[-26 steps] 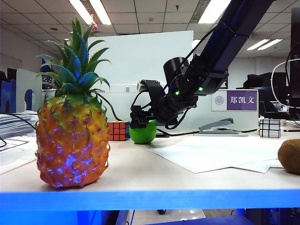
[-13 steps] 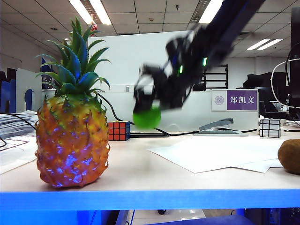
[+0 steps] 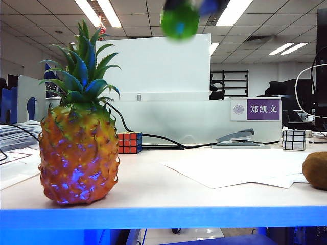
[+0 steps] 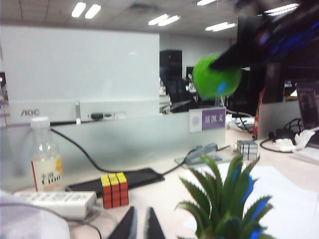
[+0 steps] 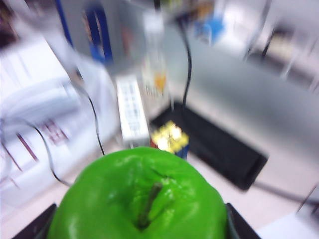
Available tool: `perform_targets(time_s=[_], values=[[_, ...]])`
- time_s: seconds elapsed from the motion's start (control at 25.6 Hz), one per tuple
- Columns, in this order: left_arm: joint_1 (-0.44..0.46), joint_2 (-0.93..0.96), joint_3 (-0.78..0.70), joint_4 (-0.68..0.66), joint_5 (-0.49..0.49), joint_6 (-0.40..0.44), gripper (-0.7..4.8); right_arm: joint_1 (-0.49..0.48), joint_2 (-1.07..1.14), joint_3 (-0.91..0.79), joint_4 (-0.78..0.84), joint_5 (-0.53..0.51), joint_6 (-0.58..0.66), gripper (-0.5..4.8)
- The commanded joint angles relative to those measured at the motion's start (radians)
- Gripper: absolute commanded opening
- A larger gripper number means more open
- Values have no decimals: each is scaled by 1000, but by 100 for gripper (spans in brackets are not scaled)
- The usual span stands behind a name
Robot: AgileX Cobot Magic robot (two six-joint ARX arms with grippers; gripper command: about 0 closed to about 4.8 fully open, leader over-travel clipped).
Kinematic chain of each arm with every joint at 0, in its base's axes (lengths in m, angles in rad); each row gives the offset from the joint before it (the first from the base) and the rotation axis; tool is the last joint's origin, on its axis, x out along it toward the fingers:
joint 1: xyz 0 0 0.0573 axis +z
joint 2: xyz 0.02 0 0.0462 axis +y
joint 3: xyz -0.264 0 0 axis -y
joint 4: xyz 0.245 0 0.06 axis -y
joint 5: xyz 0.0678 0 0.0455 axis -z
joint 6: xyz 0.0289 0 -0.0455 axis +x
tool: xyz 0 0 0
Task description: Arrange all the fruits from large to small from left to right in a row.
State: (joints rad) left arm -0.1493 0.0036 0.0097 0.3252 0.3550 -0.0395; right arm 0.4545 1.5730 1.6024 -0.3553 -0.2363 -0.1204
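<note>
Green apple point(image 3: 179, 21) is way up in the air right now, near the top edge of the exterior view, above the desk point(image 3: 153, 189) and a bit right of the pineapple's crown. The right hand point(image 5: 139, 224) is pinching it: in the right wrist view the apple fills the lower part, stem up, with a dark finger point(image 5: 37, 226) showing on either side of it. It's pretty blurry in the other views, so no finer detail on the grip.

Pineapple point(image 3: 79, 153) stands upright at the left front of the desk, orange body, green spiky top. The brown kiwi point(image 3: 316, 170) sits at the far right edge, half cut off by the frame, well apart from the pineapple.

Left hand point(image 4: 139, 226) is raised, just beside the pineapple's leaves; from its own camera you only see two dark fingertips close to each other with a narrow gap, so it's nearly pressed together and holding nothing.

Other stuff on the desk: a coloured puzzle cube point(image 3: 129, 142) behind the pineapple, a silver cube point(image 3: 294, 139) far right at the back, a stapler point(image 3: 237, 138), some white paper sheets point(image 3: 230, 168), a bottle point(image 4: 46, 162) and a power strip point(image 4: 55, 201).
</note>
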Motion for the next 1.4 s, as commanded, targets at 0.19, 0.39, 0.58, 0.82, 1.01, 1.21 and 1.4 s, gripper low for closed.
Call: perform_targets(time_s=[0.19,0.39,0.58,0.82,1.01,1.21,1.4], values=[[-1,-2,2,51,31,-51,35,10,-538,-513,96,2,114,-6],[-2,-1,2,50,67,-101,35,26,-840,-862,150,53,188,-5],[-2,-2,2,47,79,-119,35,27,-856,-983,156,12,195,-6],[-2,-2,2,39,79,-132,35,27,-651,-1067,328,-22,196,-6],[-2,-2,2,28,79,-126,35,58,-441,-1067,454,-111,200,-6],[-2,-2,2,24,79,-126,35,133,-360,-1067,521,-97,200,-6],[-2,-2,2,19,79,-118,35,216,-287,-1067,562,0,203,-6]])
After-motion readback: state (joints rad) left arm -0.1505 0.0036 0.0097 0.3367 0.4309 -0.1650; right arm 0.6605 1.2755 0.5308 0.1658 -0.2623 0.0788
